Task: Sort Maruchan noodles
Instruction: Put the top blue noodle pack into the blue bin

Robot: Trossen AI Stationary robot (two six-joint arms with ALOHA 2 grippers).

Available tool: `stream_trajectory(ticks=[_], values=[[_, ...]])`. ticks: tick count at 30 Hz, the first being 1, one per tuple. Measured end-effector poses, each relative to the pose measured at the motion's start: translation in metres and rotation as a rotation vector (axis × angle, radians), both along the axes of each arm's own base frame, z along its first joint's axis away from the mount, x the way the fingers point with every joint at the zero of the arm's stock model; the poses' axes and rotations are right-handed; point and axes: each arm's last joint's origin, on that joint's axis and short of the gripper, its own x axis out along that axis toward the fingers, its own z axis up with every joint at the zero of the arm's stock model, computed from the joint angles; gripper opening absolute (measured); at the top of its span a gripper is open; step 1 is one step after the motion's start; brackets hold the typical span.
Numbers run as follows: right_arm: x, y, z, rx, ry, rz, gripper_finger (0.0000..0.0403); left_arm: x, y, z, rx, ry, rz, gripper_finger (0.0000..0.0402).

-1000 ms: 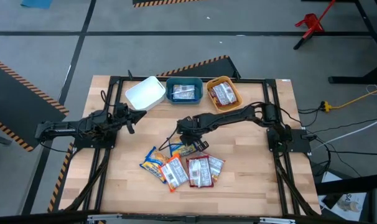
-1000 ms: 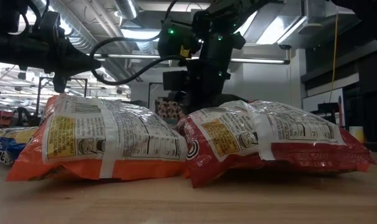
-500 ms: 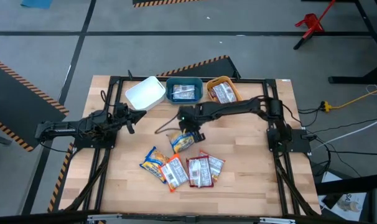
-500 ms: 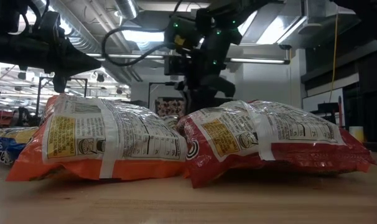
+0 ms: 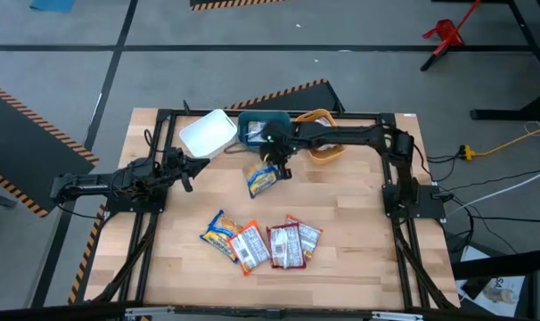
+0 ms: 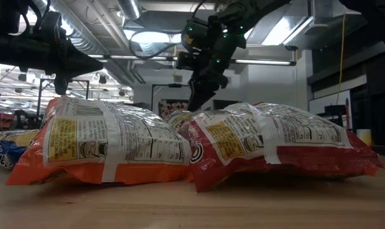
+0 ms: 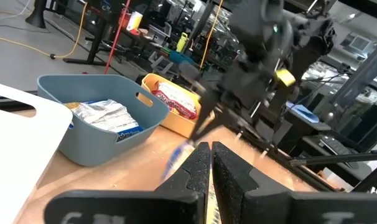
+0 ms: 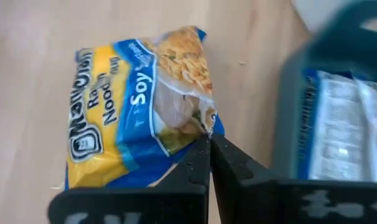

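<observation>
My right gripper (image 5: 275,160) is shut on a blue-and-yellow noodle packet (image 5: 263,180) (image 8: 145,118), lifted beside the teal bin (image 5: 263,127) (image 8: 338,112), which holds a blue-white packet. The orange bin (image 5: 319,134) holds a red packet. The white bin (image 5: 208,134) stands to the teal bin's left. Several packets lie flat near the table's near edge: blue-yellow (image 5: 219,230), orange (image 5: 248,246) (image 6: 110,146), red (image 5: 284,245) (image 6: 275,143) and another (image 5: 308,235). My left gripper (image 5: 188,171) (image 7: 210,165) is shut and waits at the table's left. My right gripper pinches the blue-and-yellow packet between its two fingers at one end edge, near a corner (image 8: 204,127). The fingers come from above, slanting from the table's right. The packet is lifted clear of the table and hangs tilted below the fingers.
The three bins stand in a row along the far edge inside the black frame rail (image 5: 377,116). Bare wood (image 5: 341,192) lies between the bins and the packet pile. My left arm (image 5: 118,183) stretches along the table's left side.
My right gripper has risen from the packet pile and swung toward the far edge, up to the teal bin. The blue-and-yellow packet has come with it, lifted clear of the table. The other packets have stayed in place.
</observation>
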Motion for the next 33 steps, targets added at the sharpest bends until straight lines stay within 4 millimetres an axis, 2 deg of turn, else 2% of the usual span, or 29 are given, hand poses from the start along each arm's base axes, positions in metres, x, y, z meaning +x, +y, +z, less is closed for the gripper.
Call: stream_trajectory(ticks=[12,16,20,27,30,33], values=[[-0.020,-0.029,0.035,0.004,-0.099,-0.067,0.0000,0.000,0.000,0.000,0.002,0.001,-0.001,0.0012],[-0.024,-0.026,0.034,0.097,-0.077,-0.037,0.0021,0.000,0.000,0.000,0.003,0.002,0.001,0.0012],[-0.022,-0.017,0.018,0.100,-0.024,0.042,0.0098,0.000,0.000,0.000,0.003,0.001,0.005,0.0012],[-0.007,0.006,-0.012,0.088,0.037,0.080,0.0291,0.000,0.000,0.000,0.004,0.002,0.006,0.0012],[-0.001,0.021,-0.025,0.027,0.095,0.076,0.0343,0.000,0.000,0.000,0.007,0.006,0.007,0.0012],[0.004,0.034,-0.035,-0.028,0.125,0.087,0.0374,0.000,0.000,0.000,0.012,0.008,0.008,0.0012]])
